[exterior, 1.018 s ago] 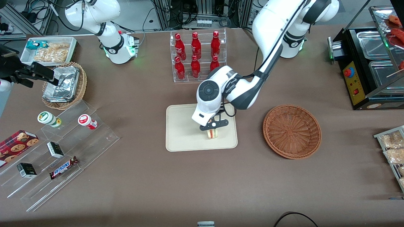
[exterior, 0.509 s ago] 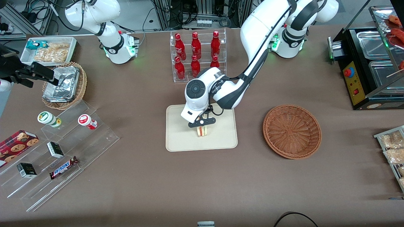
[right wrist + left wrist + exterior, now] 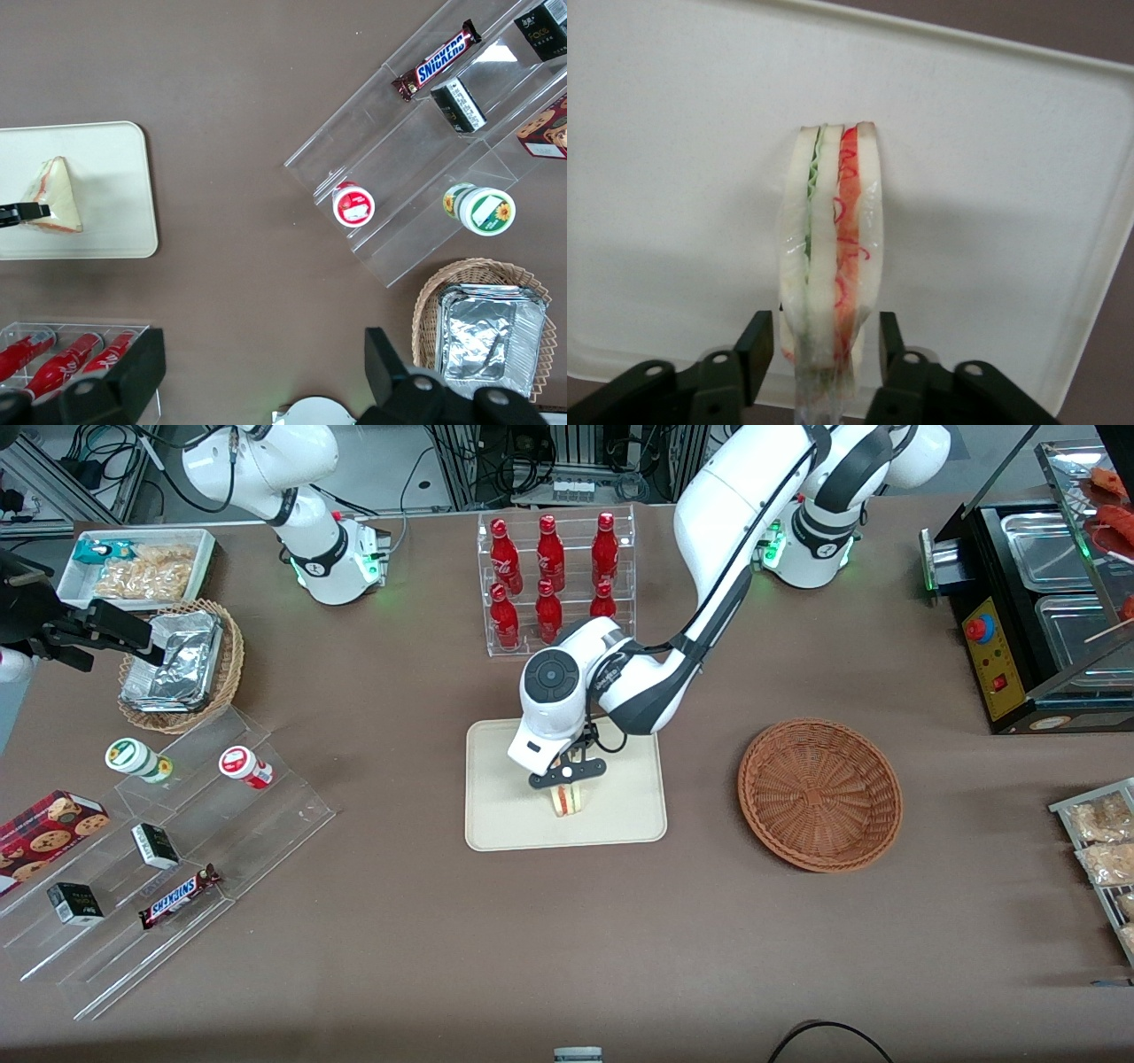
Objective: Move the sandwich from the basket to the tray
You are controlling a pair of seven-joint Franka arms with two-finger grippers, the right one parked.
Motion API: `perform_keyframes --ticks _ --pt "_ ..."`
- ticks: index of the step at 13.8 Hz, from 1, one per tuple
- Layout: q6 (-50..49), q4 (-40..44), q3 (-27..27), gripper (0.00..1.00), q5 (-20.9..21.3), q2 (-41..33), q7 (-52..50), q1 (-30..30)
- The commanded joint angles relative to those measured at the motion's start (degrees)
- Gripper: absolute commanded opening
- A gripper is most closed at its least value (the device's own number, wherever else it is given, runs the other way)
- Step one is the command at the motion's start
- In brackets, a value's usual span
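The sandwich (image 3: 568, 801) stands on edge on the cream tray (image 3: 496, 815), its red and green filling facing up in the left wrist view (image 3: 833, 257). My left gripper (image 3: 567, 772) hangs straight over it. It is open, and its two black fingers (image 3: 757, 341) flank the wedge's end with a thin gap on each side (image 3: 824, 345). The right wrist view shows the sandwich (image 3: 55, 197) resting on the tray (image 3: 115, 177) with a fingertip at its side. The reddish-brown basket (image 3: 819, 793) sits empty toward the working arm's end.
A clear rack of red bottles (image 3: 554, 580) stands just farther from the front camera than the tray. Toward the parked arm's end are a stepped acrylic shelf with snacks (image 3: 177, 841) and a tan basket of foil packs (image 3: 182, 664). A food warmer (image 3: 1045, 602) is at the working arm's end.
The gripper carried the sandwich across the tray toward the parked arm's end, then sank slightly. The sandwich now rests on the tray.
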Motion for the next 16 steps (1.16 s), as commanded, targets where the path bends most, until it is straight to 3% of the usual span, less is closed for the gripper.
perform_keyframes --ticks 1,8,16 --pt "-1.2 0.8 0.5 1.0 0.8 -2.3 -1.6 0.0" --pt "-17.5 -1.7 7.3 1.0 0.8 -13.3 -0.7 0.1" --pt "-19.7 -17.0 8.0 1.0 -0.1 -25.8 20.0 13.1"
